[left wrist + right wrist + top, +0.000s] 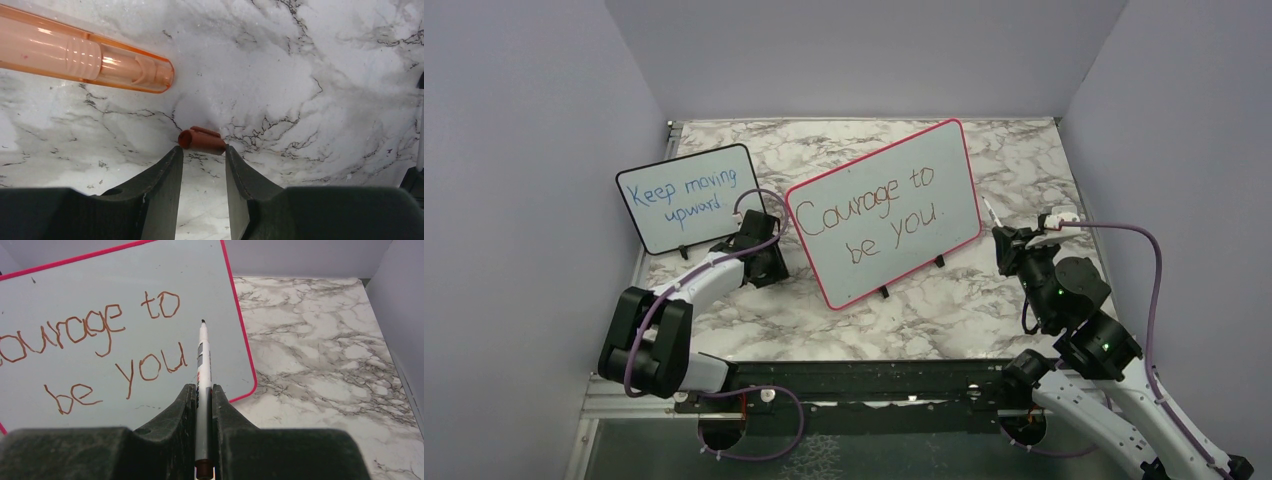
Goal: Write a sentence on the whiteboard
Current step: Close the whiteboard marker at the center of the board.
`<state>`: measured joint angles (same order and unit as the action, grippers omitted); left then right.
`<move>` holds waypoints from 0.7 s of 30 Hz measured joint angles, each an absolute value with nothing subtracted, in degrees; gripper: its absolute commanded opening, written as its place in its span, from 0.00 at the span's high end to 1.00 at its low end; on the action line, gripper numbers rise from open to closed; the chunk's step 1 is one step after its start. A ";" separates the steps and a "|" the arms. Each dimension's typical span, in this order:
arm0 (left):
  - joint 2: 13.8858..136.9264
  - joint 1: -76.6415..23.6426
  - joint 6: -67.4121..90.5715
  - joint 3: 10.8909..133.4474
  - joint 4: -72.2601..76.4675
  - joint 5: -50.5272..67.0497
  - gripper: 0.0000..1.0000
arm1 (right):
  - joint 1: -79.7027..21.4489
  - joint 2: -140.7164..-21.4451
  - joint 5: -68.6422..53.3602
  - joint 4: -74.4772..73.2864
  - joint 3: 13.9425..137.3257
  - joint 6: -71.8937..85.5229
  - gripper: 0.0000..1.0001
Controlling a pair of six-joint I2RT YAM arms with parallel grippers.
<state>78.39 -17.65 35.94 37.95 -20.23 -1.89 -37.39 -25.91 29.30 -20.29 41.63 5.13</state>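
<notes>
The sentence (864, 215) is standing in two red-brown lines on the whiteboard (949, 165), which is propped upright on its small feet at the middle of the marble table (310, 75). The writing is therefore judged to be done, and the capping of the marker (203, 357) is being taken as the step in hand. The marker is being pinched firmly by the right gripper (202, 390), with its tip bare and pointing toward the right part of the board without touching it. The left gripper (203, 150) is being held low over the table just beside the board's left edge. Its jaws are standing partly apart, and the small red-brown cap (201, 139) is lying across the gap right at the fingertips — not yet seized, as far as can be told. For a good grip, the fingers should be brought a little further forward, so that the cap is caught at its middle and not only at its near side (a round cap is easily squeezed out). The translucent orange tube (75, 55) lying nearby should be left untouched.
</notes>
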 measured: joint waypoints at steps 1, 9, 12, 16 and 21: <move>78.50 -17.67 35.94 38.02 -20.14 -2.07 0.65 | -37.39 -25.87 29.30 -20.29 41.63 5.13 0.99; 78.72 -17.76 36.32 38.09 -19.68 -4.45 0.71 | -37.39 -25.80 29.30 -20.29 41.63 5.13 0.99; 78.72 -17.74 37.08 38.09 -19.68 -6.04 0.71 | -37.39 -25.80 29.30 -20.29 41.63 5.13 0.99; 78.72 -17.74 37.71 38.09 -19.68 -8.43 0.72 | -37.39 -25.80 29.30 -20.29 41.63 5.13 0.99; 78.96 -16.86 38.28 38.09 -19.66 -10.02 0.72 | -37.39 -25.80 29.30 -20.29 41.63 5.13 0.99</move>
